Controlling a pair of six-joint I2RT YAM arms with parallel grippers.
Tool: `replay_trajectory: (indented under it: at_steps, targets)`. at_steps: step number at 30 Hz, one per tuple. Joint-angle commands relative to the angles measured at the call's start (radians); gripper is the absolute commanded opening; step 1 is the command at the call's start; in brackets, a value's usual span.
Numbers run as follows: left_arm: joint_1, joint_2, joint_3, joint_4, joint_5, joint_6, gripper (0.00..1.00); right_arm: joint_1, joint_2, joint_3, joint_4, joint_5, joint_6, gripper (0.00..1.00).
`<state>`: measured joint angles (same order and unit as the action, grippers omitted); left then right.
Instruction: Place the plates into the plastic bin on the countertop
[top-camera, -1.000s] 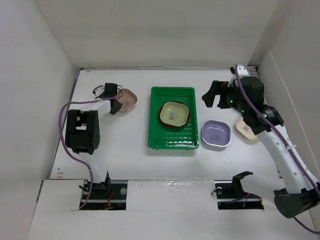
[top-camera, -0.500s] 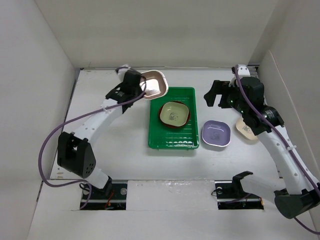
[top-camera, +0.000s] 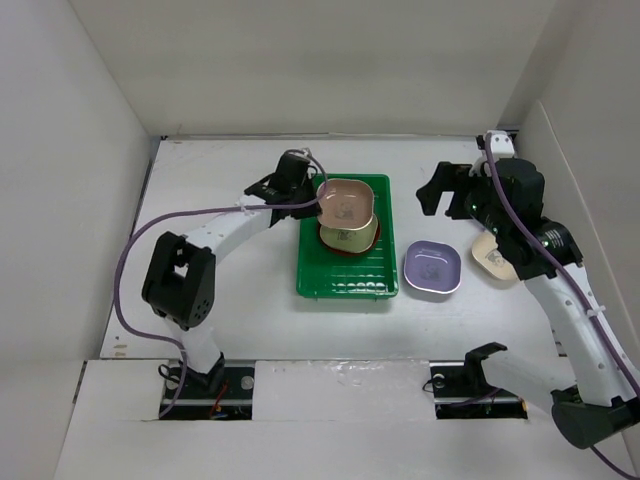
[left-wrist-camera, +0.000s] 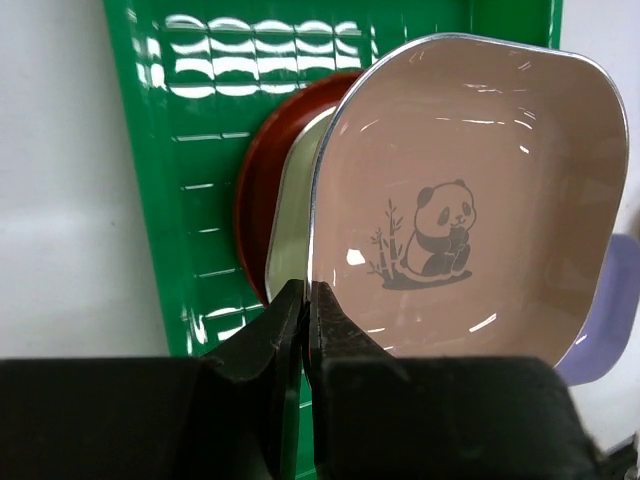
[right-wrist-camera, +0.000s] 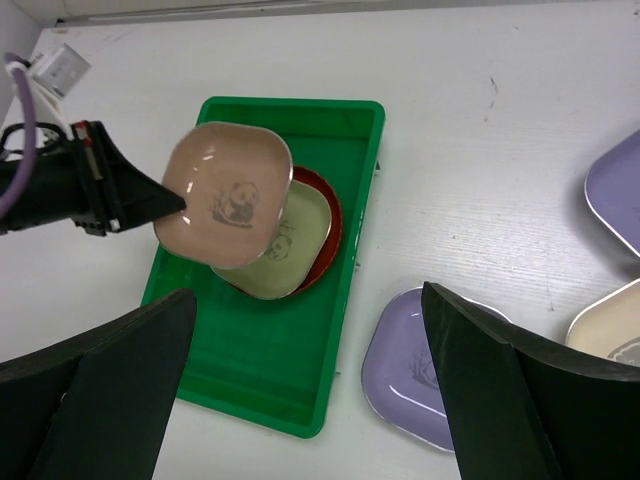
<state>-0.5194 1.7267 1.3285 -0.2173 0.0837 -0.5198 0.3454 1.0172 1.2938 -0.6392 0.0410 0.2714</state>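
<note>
My left gripper (top-camera: 318, 200) is shut on the rim of the pink-tan dish (top-camera: 347, 205) and holds it tilted above the green bin (top-camera: 345, 278). In the bin, a pale green dish (top-camera: 350, 238) lies on a red-brown plate (top-camera: 335, 250). The left wrist view shows the pink-tan dish (left-wrist-camera: 470, 200) with a panda mark, pinched at its rim by my left gripper (left-wrist-camera: 307, 300), above the pale green dish (left-wrist-camera: 290, 220) and red-brown plate (left-wrist-camera: 252, 200). My right gripper (top-camera: 445, 190) is open and empty, high to the right of the bin. Its view shows the bin (right-wrist-camera: 250, 370) below.
A lavender dish (top-camera: 432, 268) lies on the white countertop right of the bin. A cream dish (top-camera: 490, 258) lies further right, partly under my right arm. A second lavender dish (right-wrist-camera: 620, 190) shows at the right wrist view's edge. White walls surround the countertop.
My left gripper has carried the pink-tan dish from the left of the countertop to the bin's far corner and then over the stacked plates. My right arm shifted slightly right.
</note>
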Motion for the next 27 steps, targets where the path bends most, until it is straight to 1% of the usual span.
replay_trajectory:
  at_steps: [1, 3, 7, 8, 9, 10, 12, 13, 14, 15, 16, 19, 21, 22, 24, 25, 27]
  targets:
    - [-0.034, 0.014, 0.006, 0.061, 0.053, 0.029, 0.0, -0.008, -0.02, 0.042, 0.007, 0.014, -0.012, 1.0]
    - [-0.044, 0.046, 0.024, 0.049, 0.053, 0.041, 0.0, -0.008, -0.02, 0.032, 0.007, 0.014, -0.012, 1.0]
    - [-0.054, 0.057, 0.024, 0.027, 0.024, 0.02, 0.01, -0.017, -0.02, 0.022, -0.002, 0.042, -0.001, 1.0]
    - [-0.054, 0.057, 0.015, 0.027, 0.024, 0.02, 0.24, -0.029, -0.02, 0.01, -0.002, 0.055, 0.011, 1.0]
    - [-0.054, 0.057, 0.015, 0.027, 0.024, 0.02, 0.24, -0.029, -0.02, 0.01, -0.011, 0.068, 0.011, 1.0]
    - [-0.054, 0.047, 0.006, 0.027, 0.024, 0.02, 0.46, -0.039, -0.02, -0.005, -0.011, 0.068, 0.026, 1.0]
    - [-0.054, 0.027, 0.006, 0.027, 0.024, 0.02, 0.68, -0.052, -0.009, -0.034, -0.011, 0.077, 0.038, 1.0]
    - [-0.063, 0.013, 0.006, 0.027, 0.024, 0.02, 0.76, -0.071, 0.0, -0.071, -0.002, 0.077, 0.049, 1.0]
    - [-0.064, -0.022, 0.006, 0.027, 0.024, 0.011, 0.9, -0.081, 0.015, -0.092, -0.002, 0.086, 0.073, 1.0]
    - [-0.079, -0.041, 0.006, 0.027, 0.024, 0.01, 0.98, -0.094, 0.024, -0.115, -0.002, 0.077, 0.086, 1.0]
    - [-0.088, -0.061, 0.017, 0.018, 0.011, 0.01, 1.0, -0.115, 0.035, -0.167, 0.031, 0.062, 0.086, 1.0]
    - [-0.136, -0.131, 0.066, -0.04, -0.054, 0.01, 1.0, -0.138, 0.105, -0.231, 0.065, 0.039, 0.124, 1.0]
    - [-0.136, -0.176, 0.106, -0.092, -0.079, -0.002, 1.0, -0.149, 0.17, -0.269, 0.093, 0.039, 0.156, 1.0]
    - [-0.136, -0.191, 0.115, -0.106, -0.105, -0.012, 1.0, -0.149, 0.185, -0.284, 0.108, 0.022, 0.167, 0.98]
    - [-0.136, -0.235, 0.124, -0.154, -0.151, -0.025, 1.0, -0.158, 0.222, -0.327, 0.17, 0.01, 0.199, 0.98]
    - [-0.136, -0.249, 0.124, -0.163, -0.186, -0.025, 1.0, -0.158, 0.236, -0.336, 0.188, 0.01, 0.209, 0.97]
    - [-0.136, -0.272, 0.115, -0.163, -0.196, -0.025, 1.0, -0.158, 0.267, -0.346, 0.228, 0.019, 0.227, 0.96]
